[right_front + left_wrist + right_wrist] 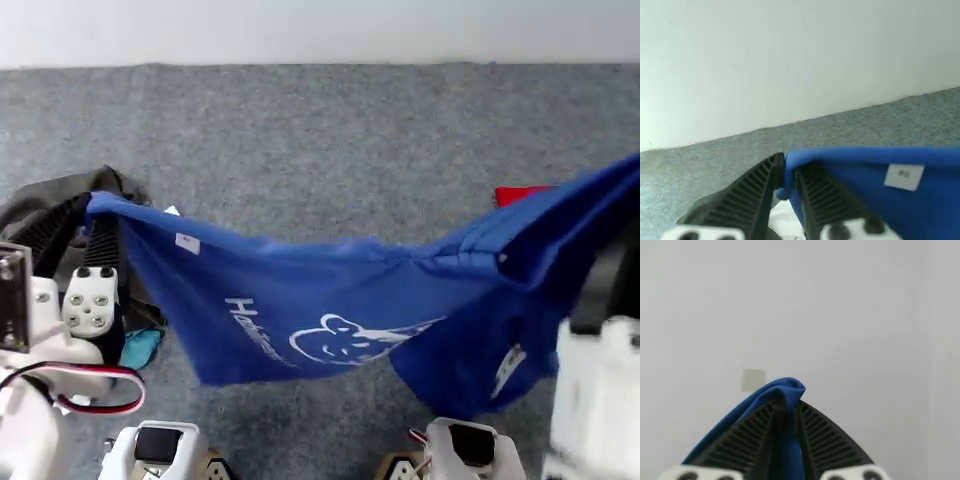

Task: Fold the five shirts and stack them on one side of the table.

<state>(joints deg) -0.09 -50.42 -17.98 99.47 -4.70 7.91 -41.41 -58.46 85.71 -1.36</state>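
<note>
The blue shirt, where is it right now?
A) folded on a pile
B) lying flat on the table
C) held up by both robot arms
C: the blue shirt hangs stretched between the left jaws and the right jaws, each shut on an edge of it.

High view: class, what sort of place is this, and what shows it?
Probably a robot clothes-folding bench: a grey felt-topped table against a white wall, with the left arm and right arm holding a blue shirt up between them.
</note>
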